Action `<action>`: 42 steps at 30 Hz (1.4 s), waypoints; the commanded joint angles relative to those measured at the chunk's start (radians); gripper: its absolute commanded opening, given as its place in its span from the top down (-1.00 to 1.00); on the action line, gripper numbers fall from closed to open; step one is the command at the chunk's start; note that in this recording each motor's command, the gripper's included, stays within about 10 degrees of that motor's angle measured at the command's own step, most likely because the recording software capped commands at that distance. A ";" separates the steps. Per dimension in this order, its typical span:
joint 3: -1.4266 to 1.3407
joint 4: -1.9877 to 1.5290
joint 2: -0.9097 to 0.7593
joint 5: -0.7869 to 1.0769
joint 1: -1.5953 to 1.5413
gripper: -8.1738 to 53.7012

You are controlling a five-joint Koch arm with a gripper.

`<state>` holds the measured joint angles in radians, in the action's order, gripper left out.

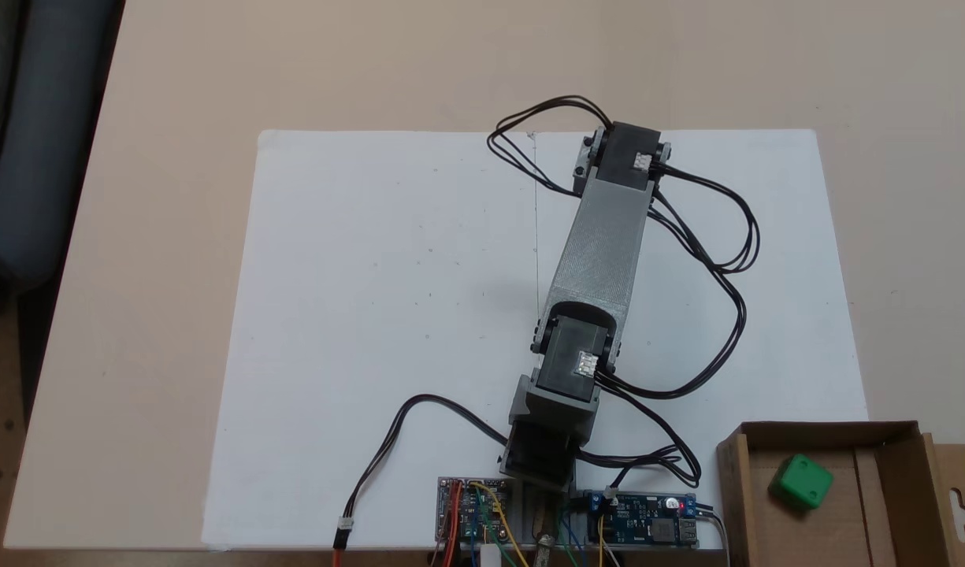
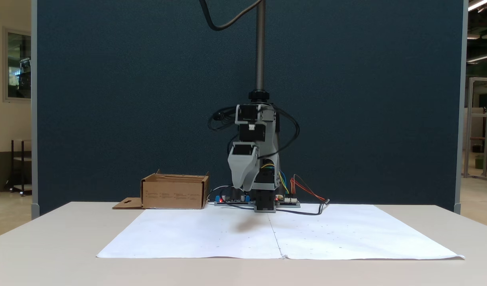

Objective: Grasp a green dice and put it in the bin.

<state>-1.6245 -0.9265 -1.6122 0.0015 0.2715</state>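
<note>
In the fixed view from above, the green dice (image 1: 801,481) lies inside the bin (image 1: 733,488), a brown cardboard box at about 4 o'clock from the middle of the frame, at the lower right corner. The dice rests on the box floor toward its left half, apart from the walls. A flap with a hang-hole cutout (image 1: 957,500) spreads out at the box's 3 o'clock side. The arm (image 1: 600,244) reaches from its base at 6 o'clock up toward 12 o'clock over the white paper sheet (image 1: 372,315), black cables looping beside it. Circuit boards (image 1: 470,512) sit either side of the base.

In the fixed view from the front, the bin (image 2: 175,193) stands on the bench (image 2: 48,242) at about 9 o'clock from the arm's base, well apart from the paper's near edge. The end effector (image 2: 243,186) hangs pointing down, above the paper (image 2: 346,238); its jaws overlap from here, so whether it is released or clenched cannot be told.
</note>
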 commanded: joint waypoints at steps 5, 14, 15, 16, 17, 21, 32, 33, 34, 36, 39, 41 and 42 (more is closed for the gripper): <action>-0.126 0.285 -0.155 0.025 -0.080 -0.57; -0.443 0.691 -0.433 0.072 -0.133 -0.58; -0.471 0.723 -0.463 0.074 -0.140 -0.59; -0.500 0.736 -0.495 0.080 -0.156 -0.59; -0.528 0.753 -0.526 0.087 -0.163 -0.61; -0.618 0.822 -0.621 0.095 -0.195 -0.73; -1.028 1.212 -0.762 0.149 -0.221 -0.75; -1.055 1.242 -0.762 0.149 -0.221 -0.74; -1.085 1.279 -0.762 0.153 -0.222 -0.73; -1.126 1.353 -0.762 0.163 -0.224 -0.72; -1.189 1.455 -0.762 0.164 -0.233 -0.70; -1.223 1.532 -0.762 0.164 -0.238 -0.68; -1.239 1.561 -0.762 0.164 -0.238 -0.68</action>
<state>-2.8823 0.5246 -2.2580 0.0859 0.0291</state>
